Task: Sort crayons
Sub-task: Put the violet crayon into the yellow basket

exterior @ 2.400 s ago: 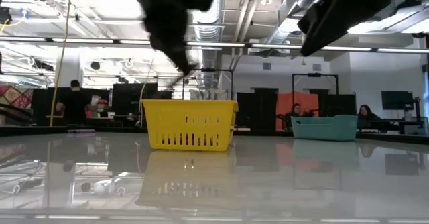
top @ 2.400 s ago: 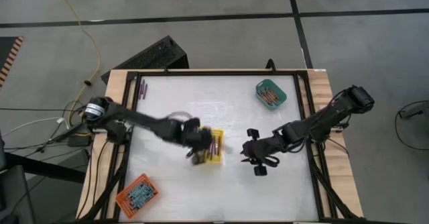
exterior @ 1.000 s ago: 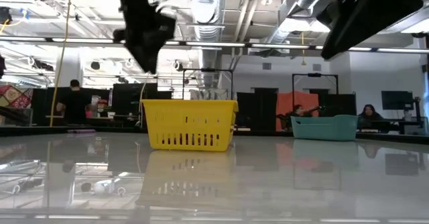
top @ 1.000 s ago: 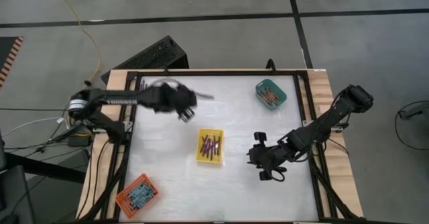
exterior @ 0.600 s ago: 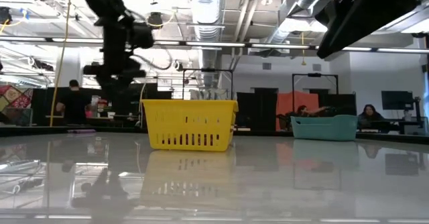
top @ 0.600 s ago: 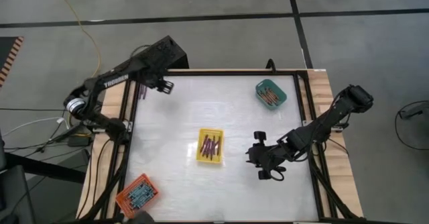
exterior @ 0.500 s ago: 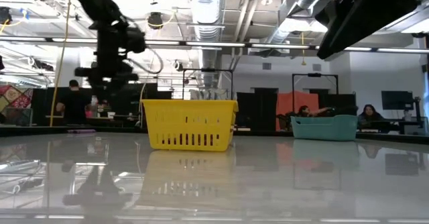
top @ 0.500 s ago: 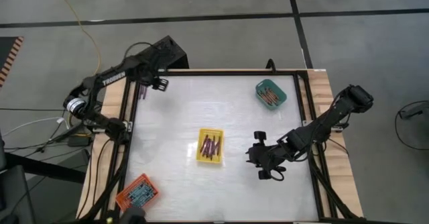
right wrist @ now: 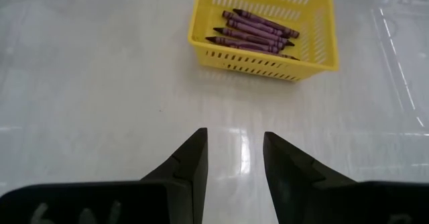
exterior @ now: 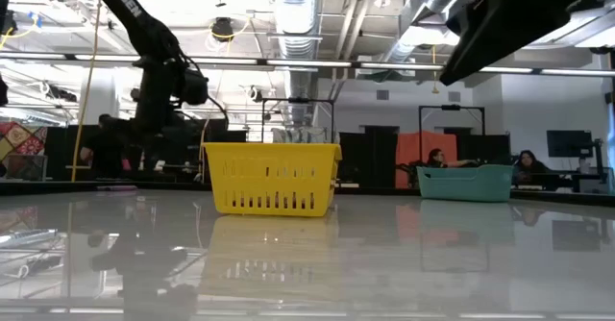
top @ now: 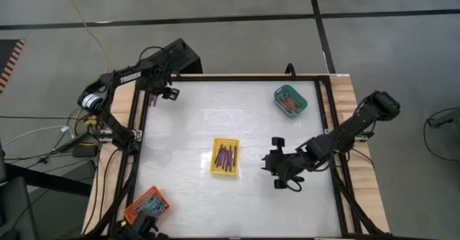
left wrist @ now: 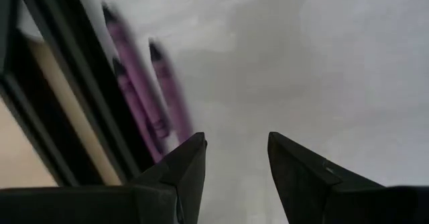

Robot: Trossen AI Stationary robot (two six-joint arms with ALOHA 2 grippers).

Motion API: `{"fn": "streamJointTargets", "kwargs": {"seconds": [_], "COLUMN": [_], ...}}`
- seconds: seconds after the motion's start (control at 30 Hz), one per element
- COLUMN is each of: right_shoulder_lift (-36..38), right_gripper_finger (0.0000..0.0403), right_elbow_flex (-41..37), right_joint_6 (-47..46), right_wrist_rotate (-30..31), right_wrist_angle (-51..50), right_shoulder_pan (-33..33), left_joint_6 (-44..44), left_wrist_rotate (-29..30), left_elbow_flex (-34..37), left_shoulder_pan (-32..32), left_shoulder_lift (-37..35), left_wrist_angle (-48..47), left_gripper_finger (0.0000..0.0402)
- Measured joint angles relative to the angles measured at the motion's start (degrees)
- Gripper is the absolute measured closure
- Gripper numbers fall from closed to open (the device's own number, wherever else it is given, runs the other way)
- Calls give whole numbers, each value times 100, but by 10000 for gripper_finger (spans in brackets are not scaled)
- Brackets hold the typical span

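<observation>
The left gripper (top: 169,93) hangs over the table's (top: 237,125) far-left corner, at about eleven o'clock from the table's centre, fingers parted and empty. Three loose purple crayons (left wrist: 144,93) lie on the table just beside the fingertips, toward the black frame rail (left wrist: 64,83), not touched. The right gripper (top: 274,172) waits at about four o'clock from the centre, its fingers also spread with nothing between them. The yellow tray (top: 224,157) sits near the middle, at nine o'clock from that gripper, holding purple crayons (right wrist: 255,31). A teal tray (top: 290,100) with reddish crayons stands at one o'clock, an orange tray (top: 146,204) at seven o'clock.
</observation>
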State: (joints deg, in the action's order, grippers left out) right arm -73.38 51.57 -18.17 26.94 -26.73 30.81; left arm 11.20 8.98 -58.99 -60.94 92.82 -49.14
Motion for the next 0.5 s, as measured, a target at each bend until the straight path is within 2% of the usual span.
{"fn": "streamJointTargets", "kwargs": {"seconds": [0.23, 0.4, 0.5], "right_shoulder_lift": [0, 0, 0], "right_gripper_finger": [265, 265, 265], "right_elbow_flex": [-2, -6, -4], "right_joint_6": [-88, -88, -86], "right_wrist_rotate": [-6, -6, -7], "right_wrist_angle": [-31, -32, -29], "right_shoulder_pan": [65, 79, 79], "left_joint_6": [218, 366, 351], "left_wrist_rotate": [38, 174, -16], "left_elbow_flex": [-17, -113, -191], "left_shoulder_pan": [-211, -392, -525], "left_shoulder_lift": [103, 107, 117], "left_wrist_angle": [611, 661, 537], "left_gripper_finger": [251, 251, 251]}}
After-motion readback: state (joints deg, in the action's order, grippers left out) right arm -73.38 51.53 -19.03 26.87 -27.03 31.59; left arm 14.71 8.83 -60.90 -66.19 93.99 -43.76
